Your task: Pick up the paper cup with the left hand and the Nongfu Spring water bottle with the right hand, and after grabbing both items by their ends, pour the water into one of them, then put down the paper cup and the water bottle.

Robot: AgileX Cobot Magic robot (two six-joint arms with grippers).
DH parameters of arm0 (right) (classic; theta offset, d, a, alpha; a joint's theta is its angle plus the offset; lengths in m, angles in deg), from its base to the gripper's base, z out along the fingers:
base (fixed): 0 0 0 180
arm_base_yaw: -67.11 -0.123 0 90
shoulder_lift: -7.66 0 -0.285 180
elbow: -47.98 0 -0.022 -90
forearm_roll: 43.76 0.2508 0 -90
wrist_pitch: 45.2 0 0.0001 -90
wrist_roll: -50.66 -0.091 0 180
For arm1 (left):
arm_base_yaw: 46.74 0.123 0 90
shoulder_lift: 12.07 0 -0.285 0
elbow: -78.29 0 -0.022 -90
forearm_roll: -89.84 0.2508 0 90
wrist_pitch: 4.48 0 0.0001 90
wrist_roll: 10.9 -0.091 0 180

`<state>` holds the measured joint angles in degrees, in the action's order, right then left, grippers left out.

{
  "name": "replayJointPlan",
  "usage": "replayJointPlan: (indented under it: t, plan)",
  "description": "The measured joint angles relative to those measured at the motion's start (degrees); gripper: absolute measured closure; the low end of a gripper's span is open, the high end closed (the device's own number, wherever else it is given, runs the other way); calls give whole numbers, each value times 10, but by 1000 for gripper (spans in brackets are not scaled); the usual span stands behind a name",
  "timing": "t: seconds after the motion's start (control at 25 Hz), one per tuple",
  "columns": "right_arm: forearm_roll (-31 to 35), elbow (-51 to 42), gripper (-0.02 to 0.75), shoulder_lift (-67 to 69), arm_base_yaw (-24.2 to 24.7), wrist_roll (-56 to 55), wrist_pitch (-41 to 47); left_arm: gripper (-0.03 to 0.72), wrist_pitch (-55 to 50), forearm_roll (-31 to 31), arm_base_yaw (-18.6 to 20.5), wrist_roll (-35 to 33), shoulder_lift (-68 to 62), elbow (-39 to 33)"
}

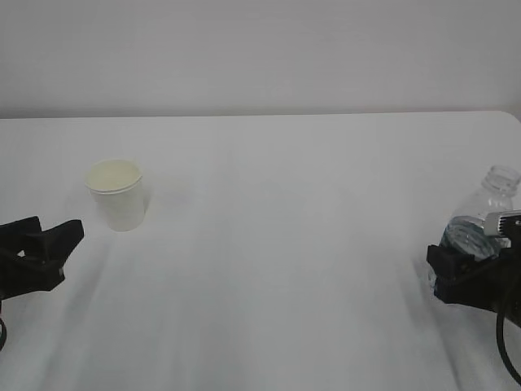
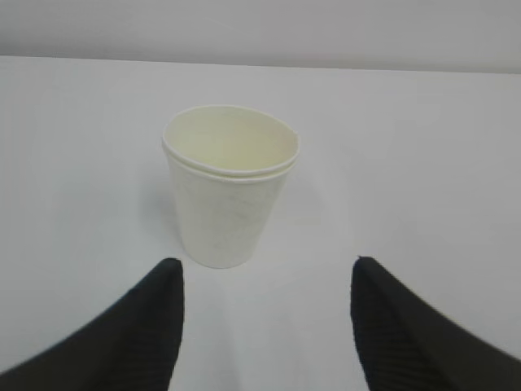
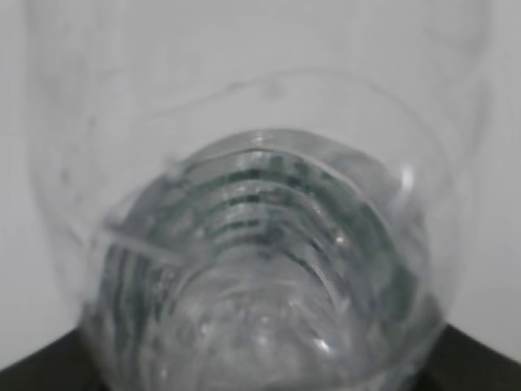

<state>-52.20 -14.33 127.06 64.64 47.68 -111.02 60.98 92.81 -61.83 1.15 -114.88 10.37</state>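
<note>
Here, my left pincer [image 2: 264, 326] gaped empty at six o'clock of the smooth paper cup [image 2: 230, 186]; my right pincer [image 1: 456, 273] flanked the ribbed clear bottle [image 1: 482, 224], grip unclear; its wrist view and the high view showed water [image 3: 260, 326].

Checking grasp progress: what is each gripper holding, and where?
Left gripper: nothing, open short of the paper cup. Right gripper: around the water bottle's lower body; firm hold cannot be told.

Some things are hidden or cut off

The right hand [image 1: 476, 273] covers the bottom of the water bottle [image 1: 482, 224]. Up close, the bottle is blurry and fills the picture. The left hand [image 1: 37, 252] is cut off at the edge.
</note>
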Motion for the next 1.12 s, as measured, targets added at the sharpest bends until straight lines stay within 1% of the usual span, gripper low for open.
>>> replayJointPlan:
  t: [0.56, 0.8, 1.12]
  plan:
    - [-5, 0, 313, 0, 0, 23, 0, 228, 0, 0, 0, 0, -1, 0]
    - [-11, 0, 314, -2, 0, 24, 3, 228, 1, -18, 0, 0, -19, 0]
    - [-34, -1, 315, -90, 0, 24, 14, 228, 1, -24, 0, 0, -20, 0]
